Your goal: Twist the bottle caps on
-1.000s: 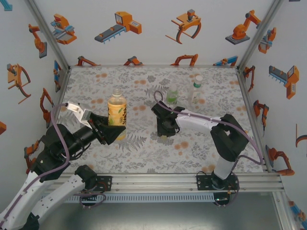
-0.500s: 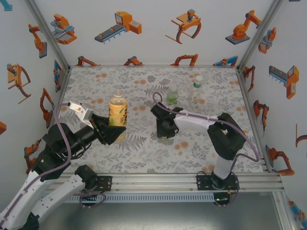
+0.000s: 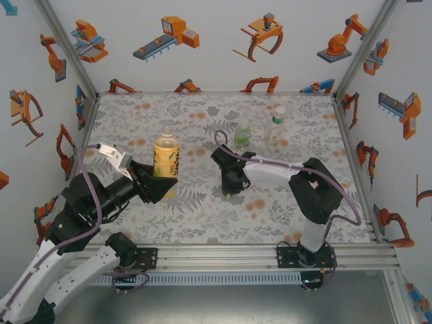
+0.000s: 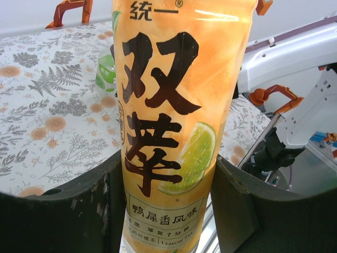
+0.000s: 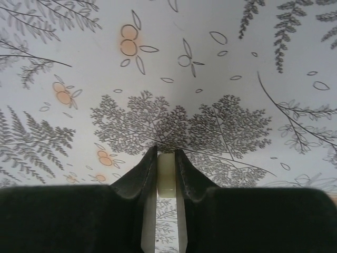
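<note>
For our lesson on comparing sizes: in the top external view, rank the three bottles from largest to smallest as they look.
1. amber drink bottle, clearly largest.
2. slim clear bottle, taller than the green.
3. short green bottle, not far behind the clear one.

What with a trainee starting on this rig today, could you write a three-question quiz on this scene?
1. True or false: the left pincer is closed on the amber bottle.
2. What sits between the fingers of the right pincer? A) a pale cap B) a green bottle C) nothing
3. Fill in: in the top view, the slim clear bottle stands to the ____ of the short green bottle.

Key: 1 true; 2 A; 3 right.
</note>
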### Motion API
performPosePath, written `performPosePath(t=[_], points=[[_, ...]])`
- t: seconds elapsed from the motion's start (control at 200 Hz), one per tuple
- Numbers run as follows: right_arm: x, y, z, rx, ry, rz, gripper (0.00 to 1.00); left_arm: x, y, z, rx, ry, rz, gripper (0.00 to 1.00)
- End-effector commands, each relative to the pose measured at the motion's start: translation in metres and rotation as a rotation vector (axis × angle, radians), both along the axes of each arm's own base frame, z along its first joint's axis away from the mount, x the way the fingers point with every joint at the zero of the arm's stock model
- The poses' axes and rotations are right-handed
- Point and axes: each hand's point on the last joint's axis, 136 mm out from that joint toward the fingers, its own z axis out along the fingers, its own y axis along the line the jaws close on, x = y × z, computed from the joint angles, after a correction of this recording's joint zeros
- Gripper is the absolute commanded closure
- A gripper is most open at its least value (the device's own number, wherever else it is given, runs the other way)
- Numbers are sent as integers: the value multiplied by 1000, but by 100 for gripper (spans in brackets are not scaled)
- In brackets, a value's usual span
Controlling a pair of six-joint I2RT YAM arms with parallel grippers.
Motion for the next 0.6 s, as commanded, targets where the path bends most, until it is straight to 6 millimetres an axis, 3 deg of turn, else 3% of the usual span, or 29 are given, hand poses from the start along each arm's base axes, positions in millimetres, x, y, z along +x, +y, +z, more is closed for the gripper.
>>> performPosePath(t=[0.0, 0.205, 0.436, 0.591], points=[[6, 17, 17, 147, -25, -23, 83, -2, 4, 11, -17, -44, 12, 100], [10, 26, 8, 345, 10, -79, 83, -1, 4, 5, 1, -8, 13, 100], [4, -16, -11, 216, 20, -142, 72, -1, 7, 6, -6, 4, 25, 100], [0, -43, -8, 91, 9, -161, 63, -3, 9, 6, -6, 6, 30, 100]])
